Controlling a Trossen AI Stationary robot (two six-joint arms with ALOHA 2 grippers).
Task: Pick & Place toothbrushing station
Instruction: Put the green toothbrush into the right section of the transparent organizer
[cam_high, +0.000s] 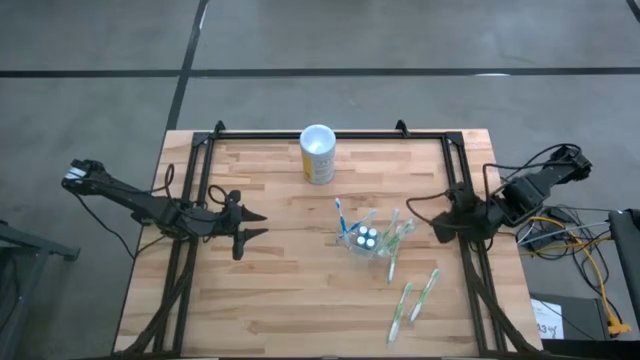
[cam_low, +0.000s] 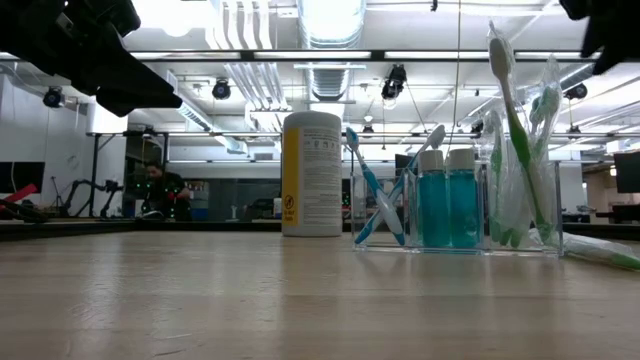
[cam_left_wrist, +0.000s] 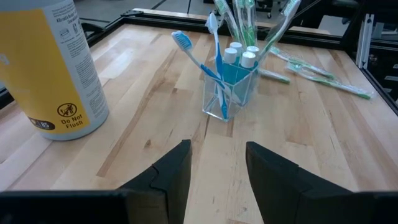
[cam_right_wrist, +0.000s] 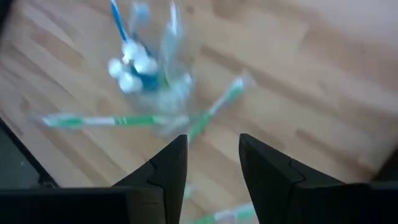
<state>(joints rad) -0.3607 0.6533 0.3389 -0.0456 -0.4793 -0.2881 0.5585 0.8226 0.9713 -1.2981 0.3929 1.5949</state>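
The low view showed the toothbrushing station (cam_low: 455, 205) upright, holding blue bottles (cam_low: 448, 200). The wrist views showed the left gripper (cam_left_wrist: 217, 165) and right gripper (cam_right_wrist: 213, 163) with fingers apart, holding nothing.

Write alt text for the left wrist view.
A clear toothbrushing station holding toothbrushes and blue bottles stands on the wooden table, ahead of the open, empty left end effector. A yellow canister stands beside it.

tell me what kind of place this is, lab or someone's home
Most likely a robotics lab or workshop, not a home. The wooden table stands on a bare concrete floor, the low view shows exposed ceiling ducts and strip lighting, and a person sits among equipment in the background.
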